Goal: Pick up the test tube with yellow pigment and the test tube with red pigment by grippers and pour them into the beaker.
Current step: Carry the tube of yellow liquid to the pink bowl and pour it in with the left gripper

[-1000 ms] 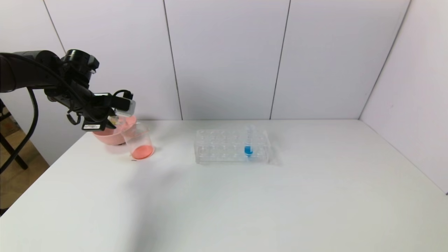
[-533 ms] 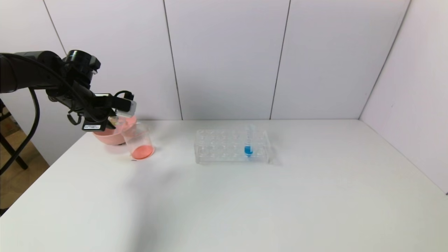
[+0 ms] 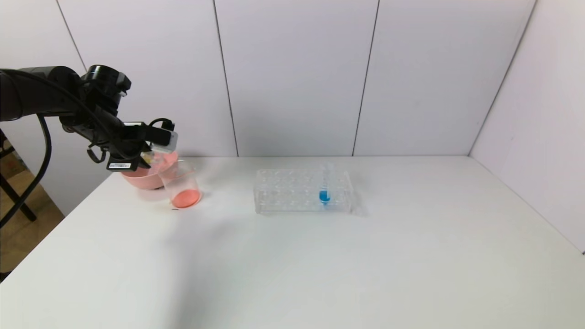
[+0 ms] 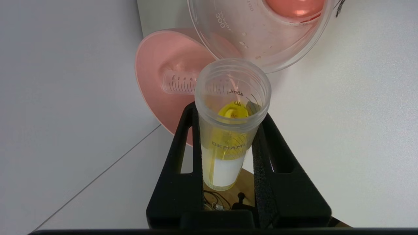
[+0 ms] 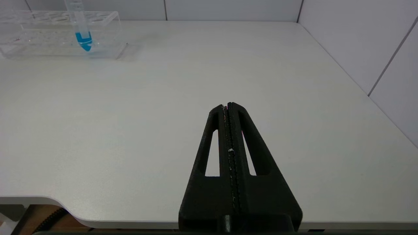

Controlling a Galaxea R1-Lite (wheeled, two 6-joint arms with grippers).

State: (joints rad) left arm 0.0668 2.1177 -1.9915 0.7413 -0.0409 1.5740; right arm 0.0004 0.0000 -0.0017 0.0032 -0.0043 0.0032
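Yellow test tube (image 4: 232, 124) clamped in left gripper (image 4: 228, 137), tilted with mouth toward beaker (image 3: 182, 185), just short of its rim and above pink bowl (image 3: 145, 176); right gripper (image 5: 228, 107) clenched empty, well apart.

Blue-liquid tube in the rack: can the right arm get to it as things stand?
Probably yes. The right gripper, shut and empty, has only bare table between it and the blue-liquid tube, standing alone in the rack.
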